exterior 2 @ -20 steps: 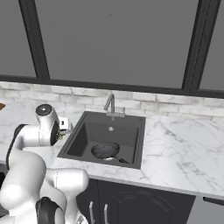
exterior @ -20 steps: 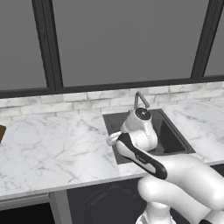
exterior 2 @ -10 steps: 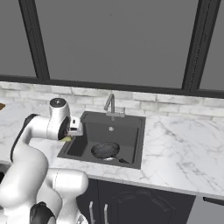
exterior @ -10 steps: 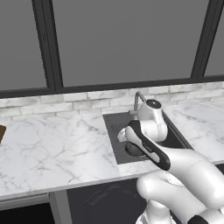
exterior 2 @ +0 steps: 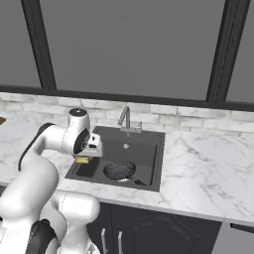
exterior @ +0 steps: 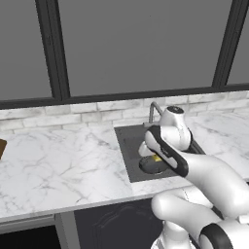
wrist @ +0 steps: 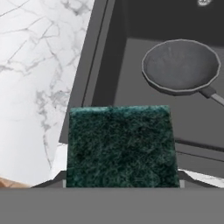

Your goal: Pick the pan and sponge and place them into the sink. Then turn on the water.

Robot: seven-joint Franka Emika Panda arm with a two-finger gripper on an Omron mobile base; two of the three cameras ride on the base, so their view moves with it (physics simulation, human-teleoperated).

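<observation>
A: What runs across the middle of the left base frame?
B: A white marble counter, grey-veined, filling the left and centre.

A: And behind it?
B: A low strip of pale brick backsplash, then a large window with dark frames across the top half.

A: Anything at the far left edge?
B: A small brown object, cut off by the frame; too little shows to tell what.

A: Below the counter?
B: Dark cabinet doors, with two slim handles at the bottom of the right base frame.
</observation>
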